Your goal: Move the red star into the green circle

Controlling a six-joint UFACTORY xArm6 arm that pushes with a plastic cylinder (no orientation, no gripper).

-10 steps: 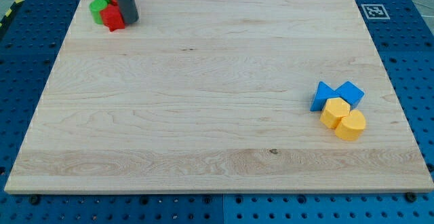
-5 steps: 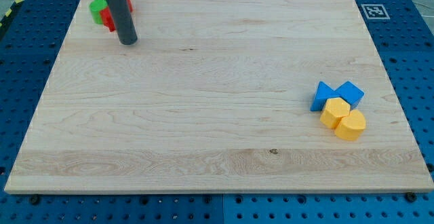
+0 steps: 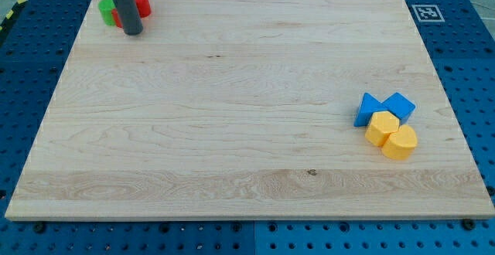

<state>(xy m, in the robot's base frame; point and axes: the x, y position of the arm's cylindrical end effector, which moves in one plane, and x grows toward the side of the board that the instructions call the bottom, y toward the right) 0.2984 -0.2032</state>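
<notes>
Green and red blocks are sitting crowded at the wooden board [image 3: 232, 131]'s top-left corner: green piece [image 3: 106, 9] leftmost, red pieces [image 3: 140, 2] touching it, shapes half hidden behind our rod. Our tip [image 3: 132, 31] is resting just below them. Blue [image 3: 384, 107] and yellow blocks [image 3: 391, 134] are clustering far right.

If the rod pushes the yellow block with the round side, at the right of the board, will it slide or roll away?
The yellow rounded block probably slides rather than rolls, since it seems to lie on a flat face. It touches the other yellow block, so both would likely move together. It looks rigid, so it should not deform. My tip is far away, by the red block.
</notes>
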